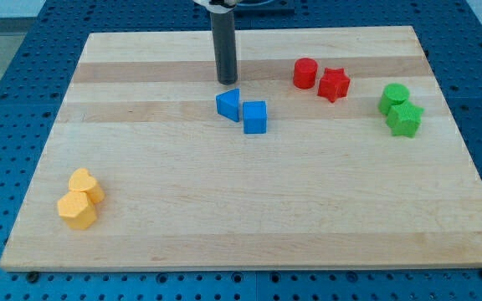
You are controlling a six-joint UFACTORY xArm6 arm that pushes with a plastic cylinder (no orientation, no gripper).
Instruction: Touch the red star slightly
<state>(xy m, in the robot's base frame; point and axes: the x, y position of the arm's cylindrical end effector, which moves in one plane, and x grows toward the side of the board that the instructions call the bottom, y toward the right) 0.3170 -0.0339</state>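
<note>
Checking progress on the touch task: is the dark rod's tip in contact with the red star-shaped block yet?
Apart. The camera view shows my tip just above the blue triangular block, with bare wooden board and the red cylinder between it and the red star-shaped block.

The red star (334, 84) is a small, chunky star-shaped block lying flat on the wooden surface (224, 192). It sits just to the view's right of the red cylinder (305, 73), slightly lower, apparently touching it or nearly so.
</note>
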